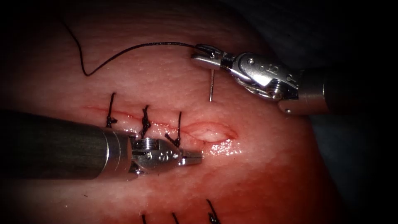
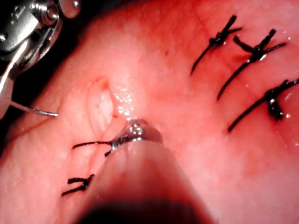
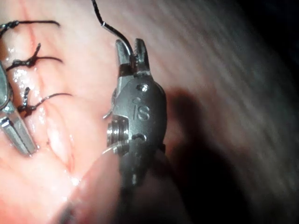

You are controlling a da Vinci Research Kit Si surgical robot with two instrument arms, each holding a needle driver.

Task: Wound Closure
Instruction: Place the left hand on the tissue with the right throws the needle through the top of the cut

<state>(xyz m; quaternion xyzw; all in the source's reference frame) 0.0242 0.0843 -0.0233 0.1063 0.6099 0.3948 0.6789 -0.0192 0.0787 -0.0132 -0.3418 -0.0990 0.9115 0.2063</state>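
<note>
The left pincer (image 1: 191, 157) lies closest, its dark shaft low across the tissue (image 1: 257, 182), jaws together and holding nothing, tip resting just beside the open end of the cut (image 1: 211, 132). Three dark stitches (image 1: 145, 122) cross the closed stretch of the cut to the left of that gap. Farther back, the right pincer (image 1: 203, 56) is clamped on the needle (image 1: 211, 85) near its thread end — the needle hangs free above the tissue, not in it. The thread (image 1: 124, 52) trails from there leftward in a loop over the tissue.
</note>
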